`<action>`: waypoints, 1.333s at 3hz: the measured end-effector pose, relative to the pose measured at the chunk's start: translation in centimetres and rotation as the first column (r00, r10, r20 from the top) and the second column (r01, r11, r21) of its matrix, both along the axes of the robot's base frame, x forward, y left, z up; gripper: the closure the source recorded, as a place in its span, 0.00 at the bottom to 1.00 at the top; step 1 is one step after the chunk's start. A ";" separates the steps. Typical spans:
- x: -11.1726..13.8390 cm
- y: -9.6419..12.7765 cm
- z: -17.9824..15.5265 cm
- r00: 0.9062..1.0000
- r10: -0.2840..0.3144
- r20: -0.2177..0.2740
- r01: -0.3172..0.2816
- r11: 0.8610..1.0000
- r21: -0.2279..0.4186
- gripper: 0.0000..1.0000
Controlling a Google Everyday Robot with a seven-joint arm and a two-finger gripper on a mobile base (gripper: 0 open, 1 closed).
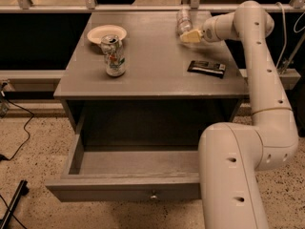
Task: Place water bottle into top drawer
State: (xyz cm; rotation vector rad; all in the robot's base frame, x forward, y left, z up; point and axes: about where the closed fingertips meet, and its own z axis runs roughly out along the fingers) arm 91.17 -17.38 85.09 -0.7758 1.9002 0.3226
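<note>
The water bottle [183, 19], clear and ribbed, lies on the grey table top [152, 61] at its far right. My gripper [191, 36] is at the bottle's near end, touching or almost touching it, with the arm reaching in from the right. The top drawer [105, 191] stands pulled out below the table top, with its small round knob [153, 194] on the front panel. Nothing shows inside it. My arm's lower link [233, 175] hides the drawer's right end.
A white printed drink can [115, 56] stands at the table's left front, with a white bowl [106, 33] behind it. A black flat packet [206, 68] lies at the right front. A rail runs behind the table. Cables lie on the floor at left.
</note>
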 end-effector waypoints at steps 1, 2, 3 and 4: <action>0.0 0.0 0.0 1.000 0.002 0.000 -0.002 1.000 -0.001 0.42; -0.1 0.0 0.0 1.000 0.006 -0.001 -0.006 1.000 -0.002 0.41; -0.2 0.0 0.0 1.000 0.006 -0.001 -0.006 1.000 -0.002 0.41; -0.4 0.1 0.5 1.000 0.016 0.007 -0.016 1.000 -0.003 0.39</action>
